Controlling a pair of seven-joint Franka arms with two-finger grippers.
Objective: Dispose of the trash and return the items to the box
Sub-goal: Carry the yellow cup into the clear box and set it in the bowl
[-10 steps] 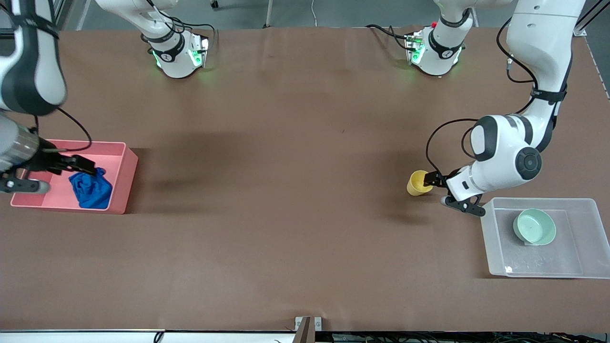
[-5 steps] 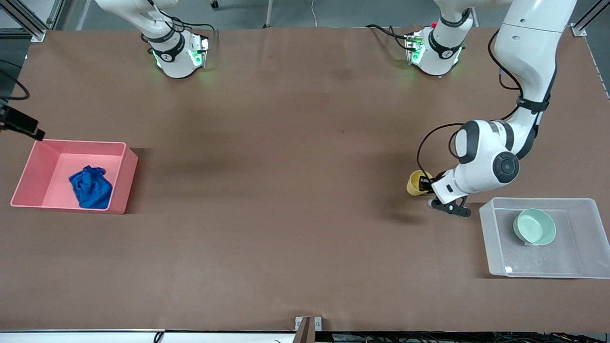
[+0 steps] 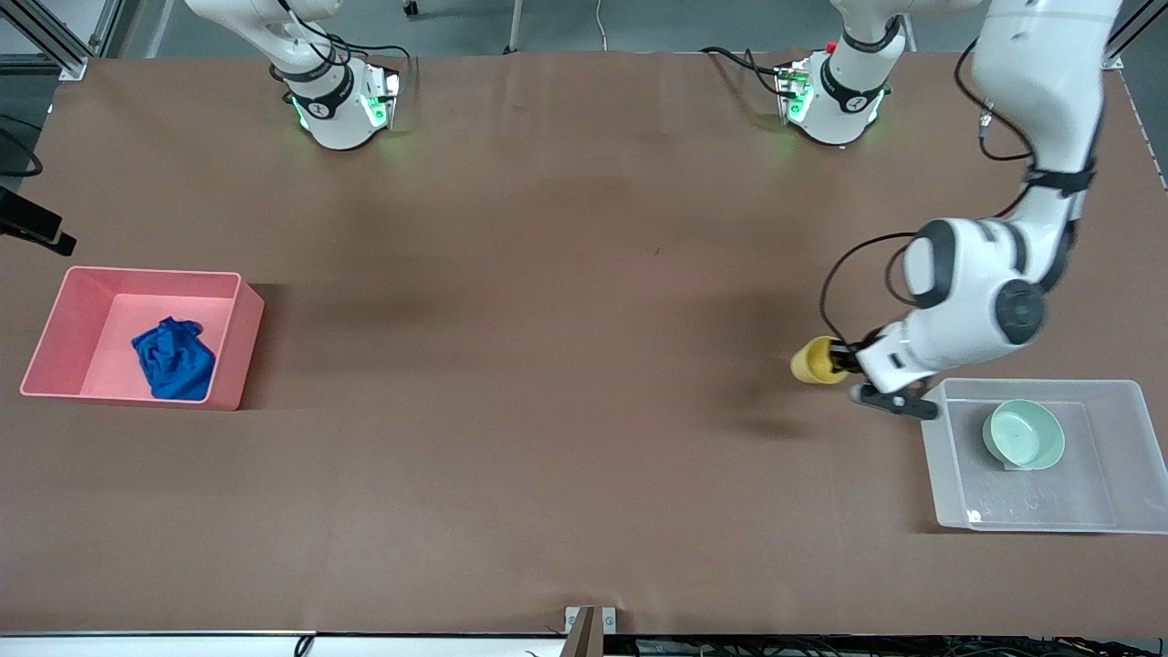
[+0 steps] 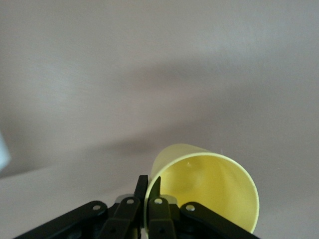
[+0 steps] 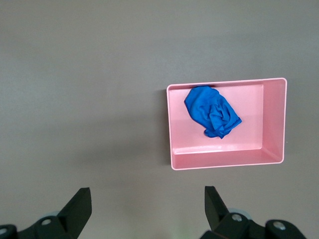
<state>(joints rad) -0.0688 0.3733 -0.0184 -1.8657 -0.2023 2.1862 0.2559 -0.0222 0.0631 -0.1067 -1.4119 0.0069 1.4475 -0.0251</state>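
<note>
Now, left gripper (image 3: 841, 360) pinching the rim of the small yellow plastic cup (image 3: 815, 360) at frame right, right gripper (image 5: 144, 209) gaping wide above the pink bin (image 5: 227, 162), royal-blue cloth wad (image 3: 173, 358) lying inside it, mint-green bowl (image 3: 1024, 435) sitting in the clear frosted box (image 3: 949, 493) at lower right

A pink bin (image 3: 239, 315) sits on the brown table (image 3: 547, 365) toward the right arm's end

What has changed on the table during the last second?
The right claw left the pink bin, open, with the blue cloth inside. The left claw closed on the yellow cup's rim and lifted it toward the clear box. The green bowl stayed.
</note>
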